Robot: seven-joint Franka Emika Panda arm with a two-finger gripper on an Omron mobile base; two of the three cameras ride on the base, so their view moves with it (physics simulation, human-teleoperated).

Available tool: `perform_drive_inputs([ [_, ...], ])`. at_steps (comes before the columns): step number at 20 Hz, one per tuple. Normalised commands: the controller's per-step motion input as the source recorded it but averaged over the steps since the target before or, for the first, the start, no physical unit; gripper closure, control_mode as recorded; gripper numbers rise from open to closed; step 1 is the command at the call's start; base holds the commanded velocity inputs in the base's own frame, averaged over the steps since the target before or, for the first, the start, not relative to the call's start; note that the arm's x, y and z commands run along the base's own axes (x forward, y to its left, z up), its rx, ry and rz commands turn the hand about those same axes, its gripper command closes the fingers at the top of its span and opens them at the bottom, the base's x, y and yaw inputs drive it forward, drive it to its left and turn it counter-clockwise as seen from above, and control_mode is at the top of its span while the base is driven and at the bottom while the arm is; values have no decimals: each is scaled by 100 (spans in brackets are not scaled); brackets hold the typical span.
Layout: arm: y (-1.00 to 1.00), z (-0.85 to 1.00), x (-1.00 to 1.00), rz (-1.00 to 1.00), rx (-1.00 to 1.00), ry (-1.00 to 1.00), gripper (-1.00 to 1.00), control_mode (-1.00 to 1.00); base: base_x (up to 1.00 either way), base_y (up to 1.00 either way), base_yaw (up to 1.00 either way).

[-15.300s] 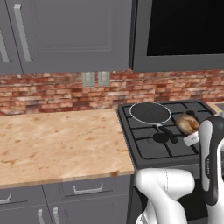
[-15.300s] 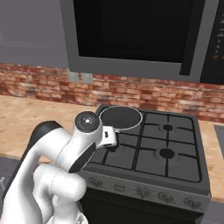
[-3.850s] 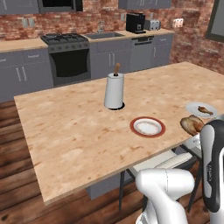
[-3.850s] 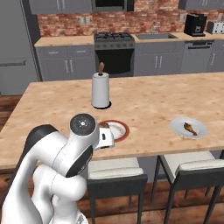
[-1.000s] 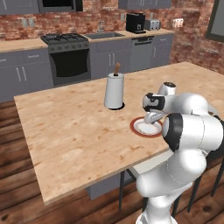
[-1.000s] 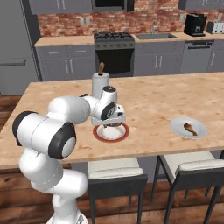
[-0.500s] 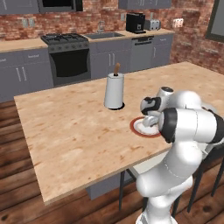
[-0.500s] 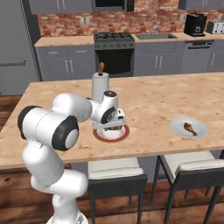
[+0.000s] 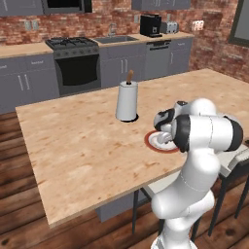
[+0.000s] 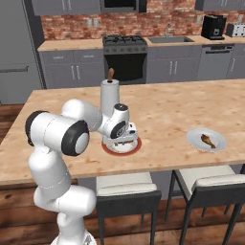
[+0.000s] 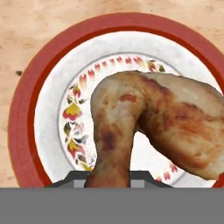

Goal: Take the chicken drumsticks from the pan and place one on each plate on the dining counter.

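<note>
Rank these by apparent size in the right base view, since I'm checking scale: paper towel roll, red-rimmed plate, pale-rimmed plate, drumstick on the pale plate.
1. Paper towel roll
2. Pale-rimmed plate and red-rimmed plate: look alike, the red one partly hidden by the arm
3. Drumstick

A white paper towel roll (image 9: 127,100) on a brown-topped holder is seen standing upright. Grey cabinets (image 10: 72,69) are lined along the back wall under a red brick backsplash (image 10: 119,24). A black stove (image 9: 73,62) is set between them, and a coffee machine (image 9: 150,25) is placed on the far worktop. Two light-seated stools (image 10: 127,189) are tucked below, on a wooden floor (image 9: 19,204).
</note>
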Motion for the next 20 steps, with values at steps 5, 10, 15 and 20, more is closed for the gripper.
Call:
perform_drive_inputs([
  [5, 0, -19, 18, 0, 0, 0, 100, -100, 0, 0, 0],
  [10, 0, -16, 14, 0, 0, 0, 100, -100, 0, 0, 0],
  [15, 0, -3, 1, 0, 0, 0, 100, -100, 0, 0, 0],
  [20, 0, 0, -8, 0, 0, 0, -100, -100, 0, 0, 0],
])
